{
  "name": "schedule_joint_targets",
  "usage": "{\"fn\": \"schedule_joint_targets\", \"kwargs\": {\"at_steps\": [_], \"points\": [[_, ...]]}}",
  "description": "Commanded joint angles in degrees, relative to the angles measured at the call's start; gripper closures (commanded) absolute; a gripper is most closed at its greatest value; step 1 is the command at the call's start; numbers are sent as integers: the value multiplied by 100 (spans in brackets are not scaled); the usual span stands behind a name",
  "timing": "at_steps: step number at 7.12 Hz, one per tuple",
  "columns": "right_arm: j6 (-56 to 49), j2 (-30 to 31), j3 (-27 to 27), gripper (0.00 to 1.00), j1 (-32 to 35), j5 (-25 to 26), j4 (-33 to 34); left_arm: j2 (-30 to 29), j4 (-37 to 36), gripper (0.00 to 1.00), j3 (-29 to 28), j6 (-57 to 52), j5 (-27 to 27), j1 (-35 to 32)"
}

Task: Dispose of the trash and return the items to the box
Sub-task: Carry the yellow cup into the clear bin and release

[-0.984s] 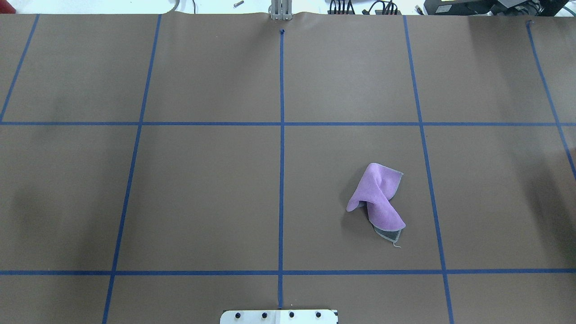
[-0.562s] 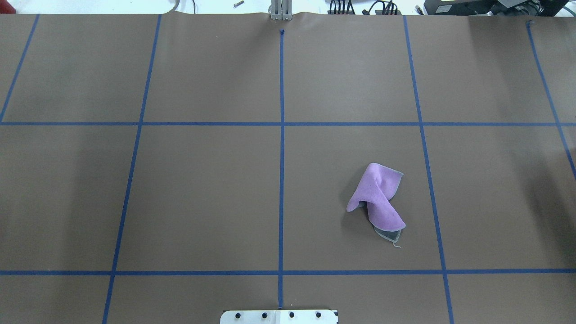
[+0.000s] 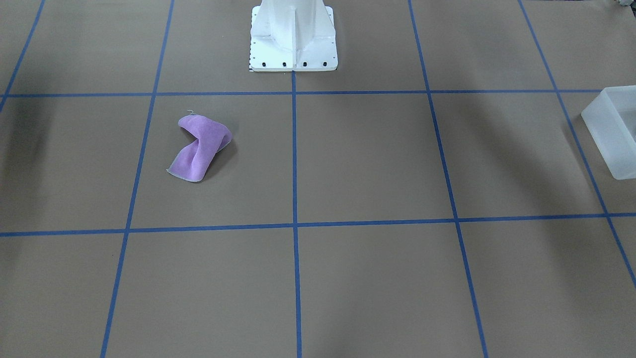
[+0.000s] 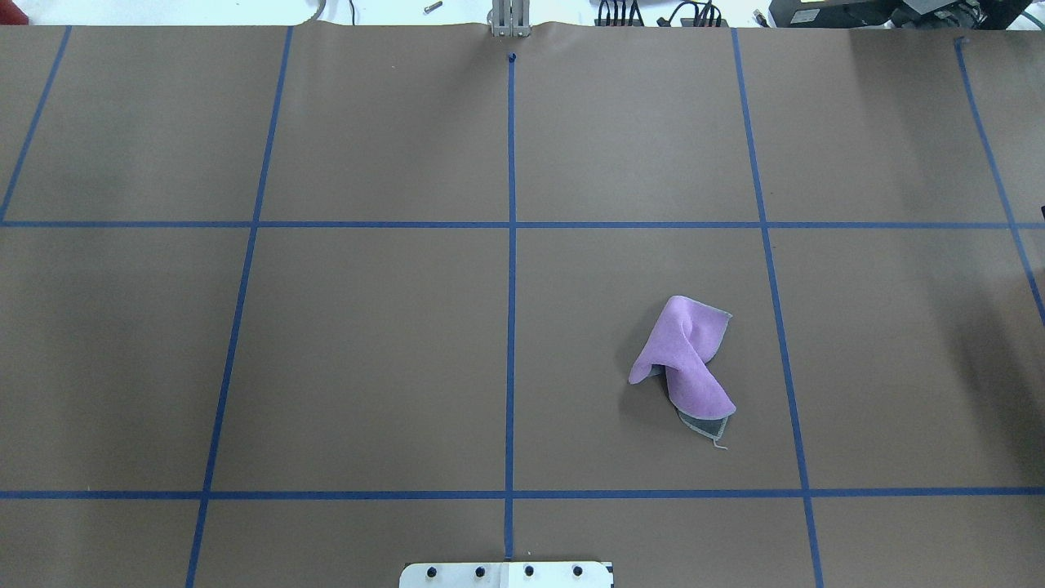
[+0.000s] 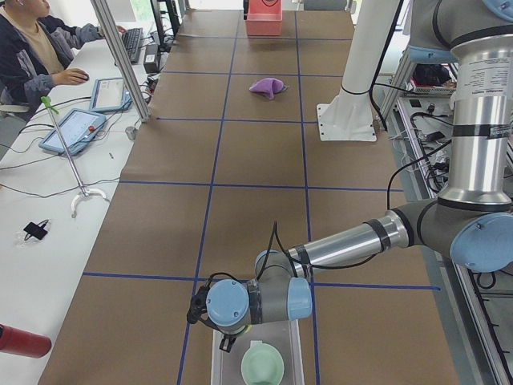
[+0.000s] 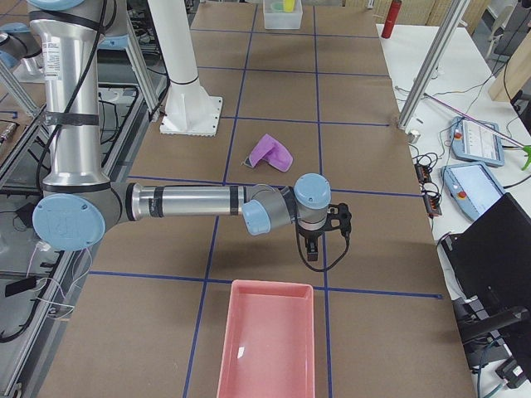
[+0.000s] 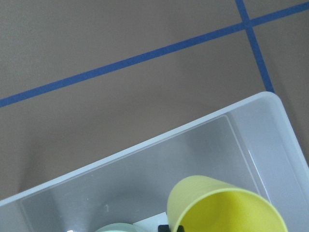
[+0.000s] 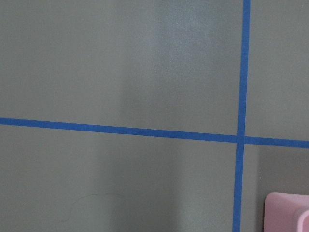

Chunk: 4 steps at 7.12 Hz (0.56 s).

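While the two views from above show mostly the brown table [image 4: 367, 343] with its blue tape lines, the white pedestal [image 3: 293, 35] and the purple cloth [image 4: 684, 359], the side views show both arms as well. The box [image 3: 608, 129] just peeks in at the edge of the front view, at the table end on the robot's left, and the overhead view misses it. A pink tray [image 6: 265, 348] sits at the other end of the table, well apart from the box. The cloth lies between them, on the robot's right half. A person [image 5: 28, 48] sits at a desk beside the table. The green bowl [image 5: 262, 366] is inside the box, mouth up. The yellow cup [image 7: 219, 208] is within the box walls too, just beside the bowl. Only the left wrist view shows it well, since in the left side view the arm's wrist blocks it. A small black bit next to the cup may be a fingertip. The left gripper [image 5: 227, 341] hangs over the box on a low, stretched-out arm. It is nearly shut, but I cannot tell if it is pinching the cup. The right gripper [image 6: 309, 249] points down at bare table near the pink tray, and I cannot tell its state.
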<state>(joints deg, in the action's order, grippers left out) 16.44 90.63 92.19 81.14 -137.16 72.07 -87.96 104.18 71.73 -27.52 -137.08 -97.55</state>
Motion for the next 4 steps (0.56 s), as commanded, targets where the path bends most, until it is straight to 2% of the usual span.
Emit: {"fn": "schedule_joint_targets", "kwargs": {"at_steps": [1,4], "points": [[17,-2,-8,0,-2,-4,0,34,15,100,-141,1,6,25],[17,-2,-17,0,-28,5,0,25,6,100,-194,335,-20,218]]}}
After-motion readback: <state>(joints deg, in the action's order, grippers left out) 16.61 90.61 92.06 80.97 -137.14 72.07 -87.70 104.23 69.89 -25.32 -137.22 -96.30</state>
